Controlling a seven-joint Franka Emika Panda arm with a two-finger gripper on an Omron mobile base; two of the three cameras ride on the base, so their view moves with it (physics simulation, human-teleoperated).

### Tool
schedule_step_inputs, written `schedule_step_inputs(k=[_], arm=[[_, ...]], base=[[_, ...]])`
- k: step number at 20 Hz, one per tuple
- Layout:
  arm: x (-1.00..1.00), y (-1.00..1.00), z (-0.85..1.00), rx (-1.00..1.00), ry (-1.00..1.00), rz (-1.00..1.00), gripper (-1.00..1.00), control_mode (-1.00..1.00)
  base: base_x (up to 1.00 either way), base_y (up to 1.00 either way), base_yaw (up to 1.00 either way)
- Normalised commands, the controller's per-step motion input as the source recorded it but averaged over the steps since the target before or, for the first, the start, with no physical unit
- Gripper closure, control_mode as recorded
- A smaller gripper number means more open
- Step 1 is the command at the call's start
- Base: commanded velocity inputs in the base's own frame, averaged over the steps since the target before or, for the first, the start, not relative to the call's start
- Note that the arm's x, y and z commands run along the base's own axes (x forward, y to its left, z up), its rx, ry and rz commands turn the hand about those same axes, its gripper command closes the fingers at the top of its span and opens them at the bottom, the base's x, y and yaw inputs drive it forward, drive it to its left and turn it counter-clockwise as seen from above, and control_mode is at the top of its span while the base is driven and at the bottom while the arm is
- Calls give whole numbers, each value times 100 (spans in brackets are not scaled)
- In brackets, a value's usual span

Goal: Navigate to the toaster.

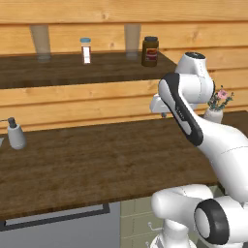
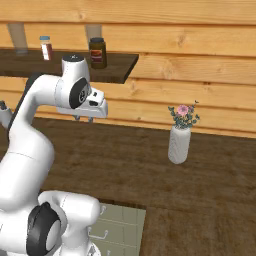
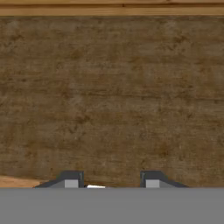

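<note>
Dark wooden counter (image 1: 97,160) stretching beneath a folded white arm (image 1: 193,121), gripper (image 3: 111,183) aimed down at bare woodgrain, fingers (image 3: 70,181) set well apart with nothing between them. Small white vase (image 2: 179,144) of pink flowers standing on the counter off to the arm's right, partly hidden behind the arm from the left camera. White soap dispenser (image 1: 15,134) near the counter's left end, something pale beside it cut off by the frame edge. Up on the shelf (image 1: 72,68): a dark brown jar (image 1: 150,51), a small white bottle with a blue cap (image 1: 85,50), label too small to read, and two faint translucent tumblers (image 1: 40,42) hard to make out against the plank wall. Toaster nowhere among the things on counter or shelf; position relative to the fingers impossible to tell. Grey appliance front (image 1: 58,227) below the counter edge, cropped at the bottom.
</note>
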Motion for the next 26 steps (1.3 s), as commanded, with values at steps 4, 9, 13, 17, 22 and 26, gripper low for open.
schedule_step_inputs(k=[4, 9, 13, 17, 22, 26], arm=[[-28, 0, 0, 0, 0, 0, -100, -100], [-85, 12, 0, 0, -6, 4, -100, -100], [-97, 17, 0, -2, -17, 2, -100, -100], [-81, 21, 1, 0, -22, 0, -100, -100], [-57, 1, 10, 0, -24, 0, -100, -100], [-19, 0, 11, 0, -13, 0, -100, 100]], base=[[0, 0, 0], [0, 0, 0], [0, 0, 0], [0, 0, 0], [0, 0, 0], [-17, 2, 0]])
